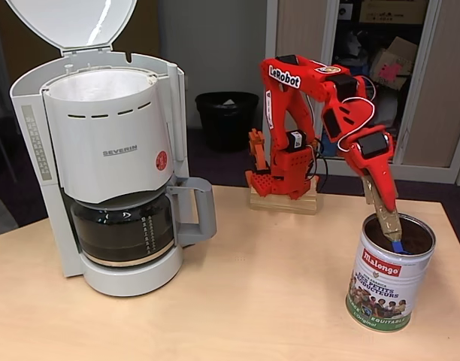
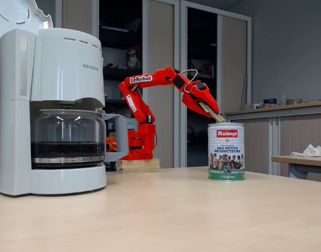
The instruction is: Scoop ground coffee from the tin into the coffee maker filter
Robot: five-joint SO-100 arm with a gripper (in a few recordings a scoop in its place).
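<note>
The white Malongo tin (image 1: 391, 280) (image 2: 226, 152) stands open at the table's right. Dark ground coffee (image 1: 416, 238) shows inside it. My red gripper (image 1: 376, 188) (image 2: 205, 107) hangs just above the tin's rim, shut on a tan scoop handle (image 1: 385, 214) (image 2: 216, 115) whose blue end (image 1: 397, 246) dips into the coffee. The white coffee maker (image 1: 110, 150) (image 2: 50, 94) stands at the left, well apart from the tin, with its domed lid (image 1: 72, 22) raised. The white paper filter (image 1: 102, 84) lines the open basket. A glass carafe (image 1: 125, 229) (image 2: 66, 139) sits beneath.
The arm's base sits on a wooden block (image 1: 284, 203) (image 2: 138, 165) at the table's back edge. Bare tabletop (image 1: 267, 286) lies between machine and tin. A black bin (image 1: 226, 116) stands on the floor behind. A side table with a white cloth (image 2: 310, 152) is at the right.
</note>
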